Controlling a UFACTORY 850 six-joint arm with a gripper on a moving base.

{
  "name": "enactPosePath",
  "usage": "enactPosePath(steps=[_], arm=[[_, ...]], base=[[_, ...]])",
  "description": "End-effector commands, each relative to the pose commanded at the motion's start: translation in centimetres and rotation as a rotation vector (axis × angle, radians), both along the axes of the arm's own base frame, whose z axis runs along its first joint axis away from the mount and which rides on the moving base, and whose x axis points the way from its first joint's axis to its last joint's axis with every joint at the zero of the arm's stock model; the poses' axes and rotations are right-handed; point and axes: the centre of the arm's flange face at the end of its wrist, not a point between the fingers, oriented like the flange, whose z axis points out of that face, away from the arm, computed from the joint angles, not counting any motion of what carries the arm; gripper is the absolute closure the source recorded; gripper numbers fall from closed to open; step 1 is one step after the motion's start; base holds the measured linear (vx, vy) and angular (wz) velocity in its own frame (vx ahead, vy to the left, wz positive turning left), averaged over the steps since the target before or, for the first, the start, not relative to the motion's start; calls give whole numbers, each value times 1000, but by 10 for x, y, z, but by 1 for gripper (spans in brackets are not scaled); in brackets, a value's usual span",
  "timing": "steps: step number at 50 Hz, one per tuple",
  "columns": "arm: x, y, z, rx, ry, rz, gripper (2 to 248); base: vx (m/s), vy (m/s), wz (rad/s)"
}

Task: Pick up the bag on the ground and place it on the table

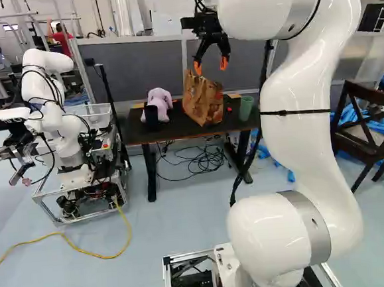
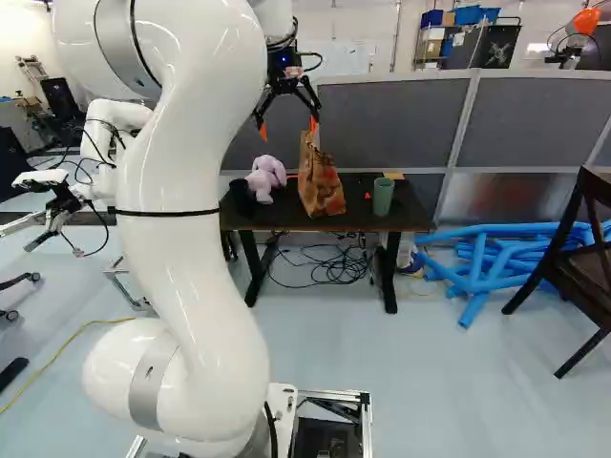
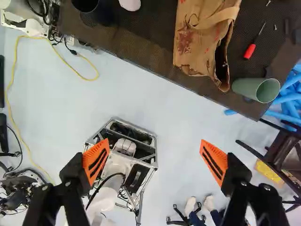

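Observation:
My gripper (image 1: 210, 65) hangs high over the table's front side, its fingers pointing down. In the wrist view the gripper (image 3: 155, 160) is open, with nothing between its orange pads. The brown paper bag (image 1: 202, 99) stands on the dark table (image 2: 355, 220), creased and leaning a little. Seen from the wrist, the bag (image 3: 205, 40) lies ahead of the fingers, apart from them, its opening by the table's edge. No bag is seen on the floor.
On the table are a pink plush toy (image 2: 266, 177), a dark cup (image 1: 151, 115), a green cup (image 2: 383, 196) and a red screwdriver (image 3: 252, 47). Another robot (image 1: 58, 127) stands left; a chair (image 2: 582, 258) and blue tubes (image 2: 487, 262) are right.

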Motion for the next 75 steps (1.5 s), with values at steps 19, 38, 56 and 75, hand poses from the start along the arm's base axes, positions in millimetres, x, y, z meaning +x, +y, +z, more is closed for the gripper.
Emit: enactPosePath(steps=[19, 38, 56, 75], arm=[[-2, 1, -15, -1, -50, -17, 3], [-7, 3, -37, 0, -123, -42, 3], [-16, 5, -64, 4, -210, -72, 3], [-33, 8, -101, 13, -325, -111, 3]], base=[[0, 0, 0], [0, 0, 0], [0, 0, 0], [0, 0, 0]])
